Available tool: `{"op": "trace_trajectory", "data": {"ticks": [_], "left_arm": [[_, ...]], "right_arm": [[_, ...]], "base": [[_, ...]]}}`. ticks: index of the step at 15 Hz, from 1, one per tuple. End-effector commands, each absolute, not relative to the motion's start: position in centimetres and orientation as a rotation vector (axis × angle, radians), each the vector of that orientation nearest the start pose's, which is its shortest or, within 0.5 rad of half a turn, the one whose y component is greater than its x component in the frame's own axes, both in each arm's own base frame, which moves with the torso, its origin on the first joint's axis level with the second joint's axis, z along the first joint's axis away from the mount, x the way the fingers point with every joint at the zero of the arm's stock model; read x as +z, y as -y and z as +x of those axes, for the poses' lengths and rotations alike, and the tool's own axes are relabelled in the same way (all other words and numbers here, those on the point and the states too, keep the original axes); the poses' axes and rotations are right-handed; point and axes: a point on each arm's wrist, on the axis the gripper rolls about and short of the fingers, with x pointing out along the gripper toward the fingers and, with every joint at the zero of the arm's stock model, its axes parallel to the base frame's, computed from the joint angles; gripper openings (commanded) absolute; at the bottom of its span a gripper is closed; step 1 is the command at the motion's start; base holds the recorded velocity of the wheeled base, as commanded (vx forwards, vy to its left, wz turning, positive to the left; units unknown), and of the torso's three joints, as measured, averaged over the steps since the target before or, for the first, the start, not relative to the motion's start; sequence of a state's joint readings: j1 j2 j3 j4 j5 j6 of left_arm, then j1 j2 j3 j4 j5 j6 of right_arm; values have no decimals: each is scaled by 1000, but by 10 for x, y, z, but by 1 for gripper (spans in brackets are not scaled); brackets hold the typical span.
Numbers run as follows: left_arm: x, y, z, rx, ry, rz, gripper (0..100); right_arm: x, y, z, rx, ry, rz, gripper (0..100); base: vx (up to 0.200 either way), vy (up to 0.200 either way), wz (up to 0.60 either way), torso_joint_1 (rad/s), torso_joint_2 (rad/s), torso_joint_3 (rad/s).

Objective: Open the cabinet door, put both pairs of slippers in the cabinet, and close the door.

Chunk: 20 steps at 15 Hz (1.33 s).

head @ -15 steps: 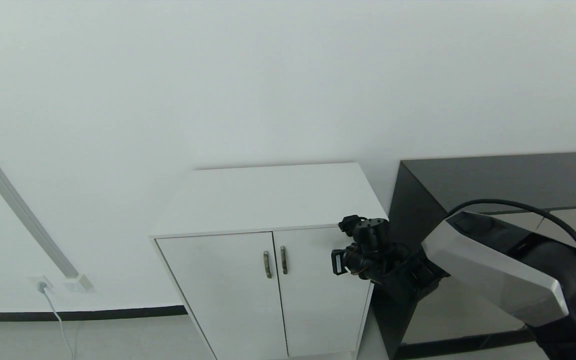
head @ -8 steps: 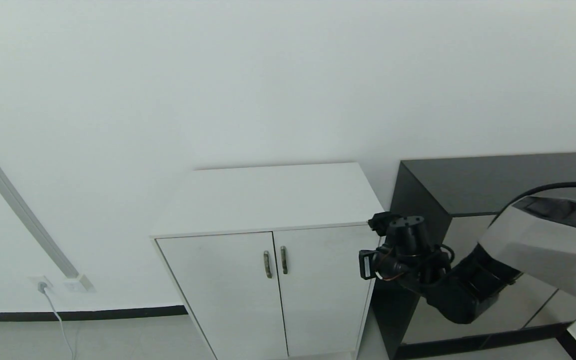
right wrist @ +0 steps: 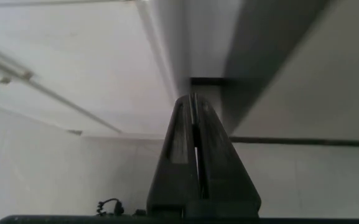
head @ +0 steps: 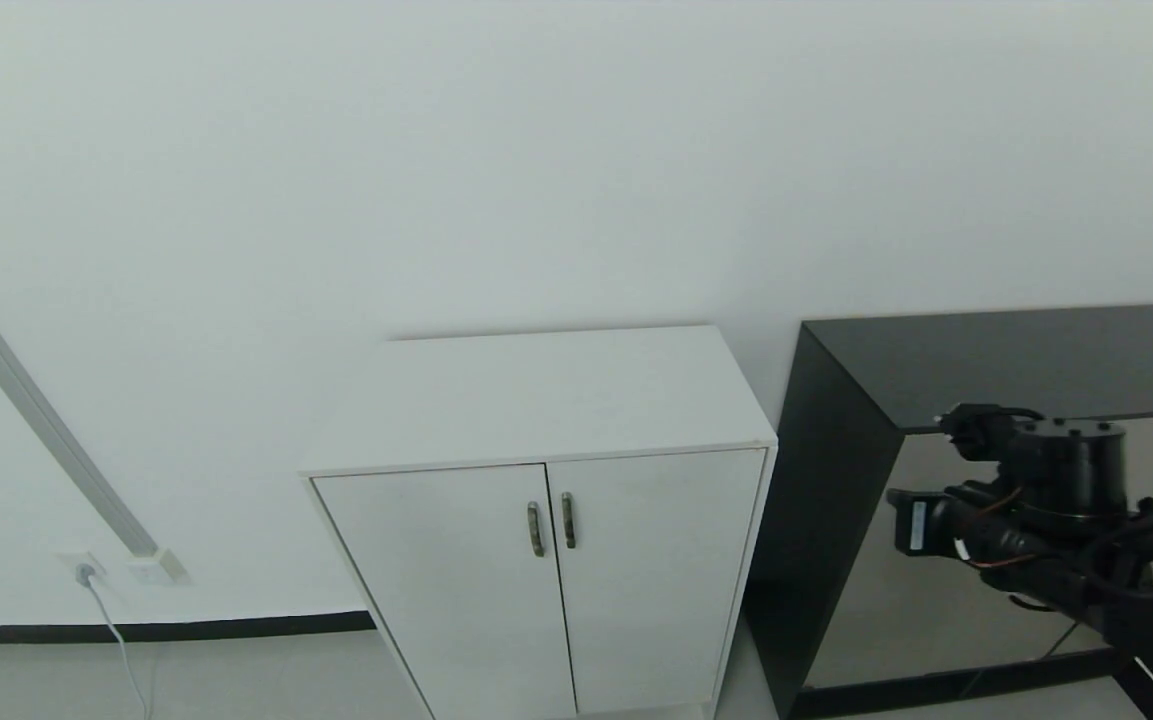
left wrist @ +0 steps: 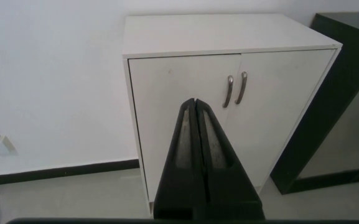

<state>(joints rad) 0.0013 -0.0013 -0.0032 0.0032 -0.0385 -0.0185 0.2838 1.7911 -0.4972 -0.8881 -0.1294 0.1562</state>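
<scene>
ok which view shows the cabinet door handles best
The left wrist view: both handles appear close, nearly head-on and unblocked, beyond the shut left gripper. The head view gives them smaller and from above, on the cabinet front. The right wrist view faces the gap beside the cabinet instead.

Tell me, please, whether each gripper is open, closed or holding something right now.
Left gripper: closed, holding nothing.
Right gripper: closed, holding nothing.

A plain room, perhaps an office, with white cabinet (head: 546, 400), black-framed cabinet (head: 1016, 355), wall socket (head: 86, 572).
</scene>
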Motion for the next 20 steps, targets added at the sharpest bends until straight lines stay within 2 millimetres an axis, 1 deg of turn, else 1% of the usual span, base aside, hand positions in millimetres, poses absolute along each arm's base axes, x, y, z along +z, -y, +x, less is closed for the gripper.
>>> {"op": "trace_trajectory", "data": {"ticks": [1,2,3,4,5,7,12,16,17,18,19,20], "left_arm": [[76,1,-23,-37,0,-18,0],[76,1,-23,-37,0,-18,0],[76,1,-23,-37,0,-18,0],[76,1,-23,-37,0,-18,0],[76,1,-23,-37,0,-18,0],[76,1,-23,-37,0,-18,0],[76,1,-23,-37,0,-18,0],[76,1,-23,-37,0,-18,0],[76,1,-23,-37,0,-20,0],[76,1,-23,-37,0,-20,0],[76,1,-23,-37,0,-20,0],[76,1,-23,-35,0,-20,0]], "right_arm": [[128,-40,237,13,-338,94,0],[132,-24,219,-74,-343,86,0],[136,-16,206,-120,-340,87,0],[136,-16,206,-120,-340,87,0],[144,-6,174,-159,-328,95,0],[152,-4,143,-154,-301,100,0],[156,-2,82,-112,-297,93,0],[147,0,37,-39,-282,57,0],[145,0,32,-29,-279,54,0],[139,0,21,12,-279,47,0],[137,-1,18,30,-274,45,0],[127,-1,13,77,-272,41,0]], "base": [[0,0,0,0,0,0],[0,0,0,0,0,0],[0,0,0,0,0,0],[0,0,0,0,0,0],[0,0,0,0,0,0],[0,0,0,0,0,0],[0,0,0,0,0,0],[0,0,0,0,0,0],[0,0,0,0,0,0],[0,0,0,0,0,0],[0,0,0,0,0,0],[0,0,0,0,0,0]]}}
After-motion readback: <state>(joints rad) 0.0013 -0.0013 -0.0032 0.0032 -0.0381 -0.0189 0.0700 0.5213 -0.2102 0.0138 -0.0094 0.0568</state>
